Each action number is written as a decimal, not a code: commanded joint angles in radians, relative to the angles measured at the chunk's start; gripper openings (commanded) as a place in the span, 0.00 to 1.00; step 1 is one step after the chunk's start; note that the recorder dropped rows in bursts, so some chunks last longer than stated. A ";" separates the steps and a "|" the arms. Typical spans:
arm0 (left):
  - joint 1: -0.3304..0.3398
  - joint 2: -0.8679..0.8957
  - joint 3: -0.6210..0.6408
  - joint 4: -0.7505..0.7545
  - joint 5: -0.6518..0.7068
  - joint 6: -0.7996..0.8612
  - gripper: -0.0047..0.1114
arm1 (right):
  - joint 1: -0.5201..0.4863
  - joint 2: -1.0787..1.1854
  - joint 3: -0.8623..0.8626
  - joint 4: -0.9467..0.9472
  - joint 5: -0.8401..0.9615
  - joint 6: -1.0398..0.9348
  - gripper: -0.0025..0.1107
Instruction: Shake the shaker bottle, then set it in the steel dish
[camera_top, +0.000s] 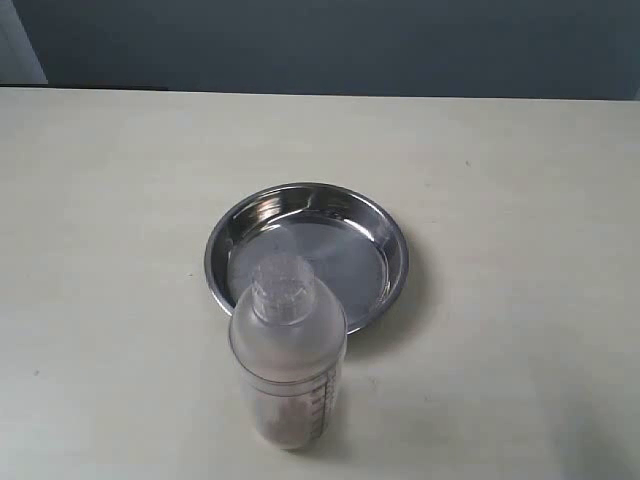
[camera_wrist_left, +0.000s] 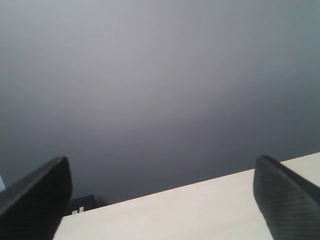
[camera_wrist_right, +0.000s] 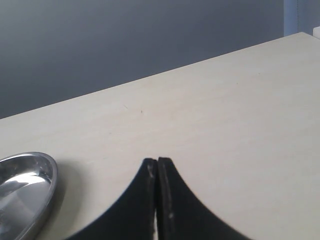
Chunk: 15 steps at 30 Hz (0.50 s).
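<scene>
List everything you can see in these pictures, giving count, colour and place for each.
bottle: 1, frosted clear with brown bits inside, upright on the table, on the camera's side of the dish
dish: 1, shiny steel, mid-table
table: 1, cream, under both
wall: 1, grey-blue, behind the table
left gripper: 1, black, open, facing the wall over the table's edge
right gripper: 1, black, shut, above the table beside the dish

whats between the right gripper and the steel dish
Only bare table. In the right wrist view, the shut right gripper and the steel dish have nothing but pale tabletop between them.
</scene>
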 joint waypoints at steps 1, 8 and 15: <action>0.001 -0.006 -0.003 -0.014 0.049 -0.006 0.76 | 0.002 -0.004 0.002 0.000 -0.011 -0.003 0.02; 0.001 0.001 -0.003 0.212 0.183 -0.006 0.74 | 0.002 -0.004 0.002 0.000 -0.011 -0.003 0.02; 0.001 0.001 -0.003 0.569 0.043 -0.444 0.74 | 0.002 -0.004 0.002 0.000 -0.011 -0.003 0.02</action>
